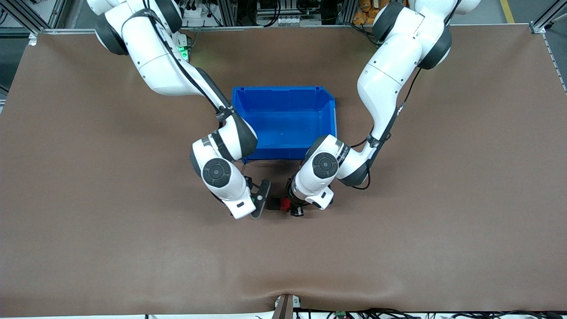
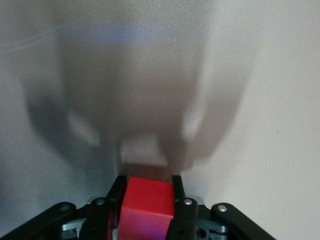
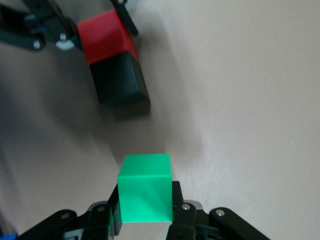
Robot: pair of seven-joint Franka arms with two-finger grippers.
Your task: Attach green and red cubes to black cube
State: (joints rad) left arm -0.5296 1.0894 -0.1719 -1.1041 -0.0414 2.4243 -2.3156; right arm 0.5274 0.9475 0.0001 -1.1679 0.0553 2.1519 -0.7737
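**benchbot_fan:** So where's everything sitting? Red cube (image 3: 106, 36) looks already pressed against the black cube (image 3: 120, 82), both low over the bench (image 1: 88, 199), nearer the front camera than the blue bin (image 1: 283, 115).

**gripgeek:** Yep, touching. Left claw (image 2: 148, 200) is closed on the red one, fingers snug on both sides. Right claw (image 3: 145, 202) is clamped on the green cube (image 3: 145, 187), which is near the black cube but apart from it.

**benchbot_fan:** So what matters next?

**gripgeek:** I'd say the gap. The black cube's free face points toward the right claw, opposite the red one, so green probably just needs a straight push along that same line.
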